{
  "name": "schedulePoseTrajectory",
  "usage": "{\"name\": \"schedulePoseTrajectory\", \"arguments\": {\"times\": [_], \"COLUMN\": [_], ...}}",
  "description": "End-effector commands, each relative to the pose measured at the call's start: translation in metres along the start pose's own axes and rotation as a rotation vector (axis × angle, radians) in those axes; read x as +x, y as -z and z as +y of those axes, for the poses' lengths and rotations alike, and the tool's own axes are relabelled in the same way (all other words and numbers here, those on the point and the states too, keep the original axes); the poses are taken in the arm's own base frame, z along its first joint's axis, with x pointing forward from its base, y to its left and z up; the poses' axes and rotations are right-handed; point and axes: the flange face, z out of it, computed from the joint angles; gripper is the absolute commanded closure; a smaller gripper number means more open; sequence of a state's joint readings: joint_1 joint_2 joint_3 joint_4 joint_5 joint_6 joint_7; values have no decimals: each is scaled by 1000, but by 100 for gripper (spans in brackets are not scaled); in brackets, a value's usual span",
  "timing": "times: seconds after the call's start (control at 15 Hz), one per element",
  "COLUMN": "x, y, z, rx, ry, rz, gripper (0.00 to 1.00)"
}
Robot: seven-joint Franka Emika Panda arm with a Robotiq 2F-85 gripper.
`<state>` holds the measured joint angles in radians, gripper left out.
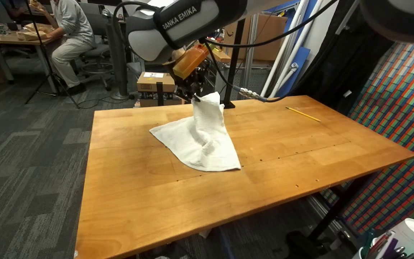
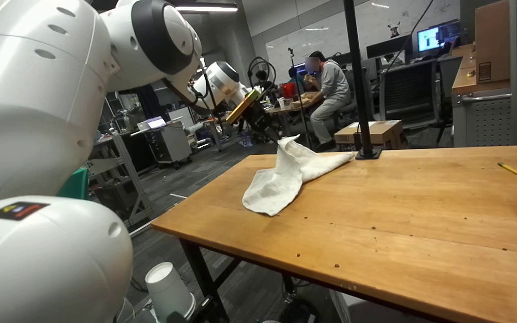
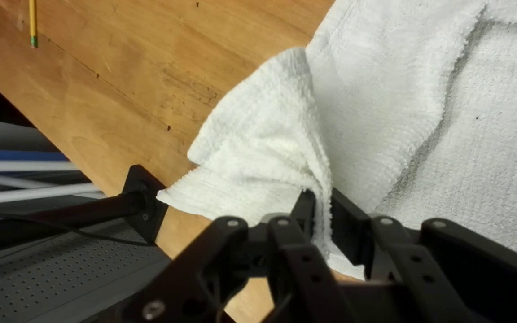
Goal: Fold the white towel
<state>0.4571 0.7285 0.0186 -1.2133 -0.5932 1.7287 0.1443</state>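
Fold step: we have the gripper (image 3: 322, 211) clamped on a lifted part of the white towel (image 1: 205, 144).
Towel sits on the table (image 1: 138, 194), far side, left of middle in an exterior view, near part mostly flat. We should carry the lifted part low over the flat, match edges, then release. Post foot (image 2: 368, 154) stands at the far edge just beside the towel; we can't tell if they touch, possible snag. Pencil (image 1: 303, 114) lies well apart, right.

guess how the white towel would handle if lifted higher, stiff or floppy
Probably floppy: the white towel drapes in soft folds from the gripper to the table. It looks thin, so likely light for its size. Its fuzzy weave suggests little slipping.
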Motion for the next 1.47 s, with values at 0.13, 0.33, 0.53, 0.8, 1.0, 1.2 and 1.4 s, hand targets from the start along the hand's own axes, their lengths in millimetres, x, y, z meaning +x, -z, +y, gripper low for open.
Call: {"name": "schedulePoseTrajectory", "arguments": {"times": [0.13, 0.33, 0.53, 0.8, 1.0, 1.2, 1.4], "x": [-3, -10, -16, -27, -27, -24, -22], "y": [51, 58, 60, 68, 70, 67, 67], "z": [-37, -70, -98, -124, -124, -112, -93], "rx": [-85, -107, -114, -119, -113, -102, -84], "ry": [24, 83, 136, 188, 185, 166, 125], "rz": [-5, -11, -25, -22, -23, -26, -28], "gripper": [95, 95, 95, 95, 95, 94, 64]}}
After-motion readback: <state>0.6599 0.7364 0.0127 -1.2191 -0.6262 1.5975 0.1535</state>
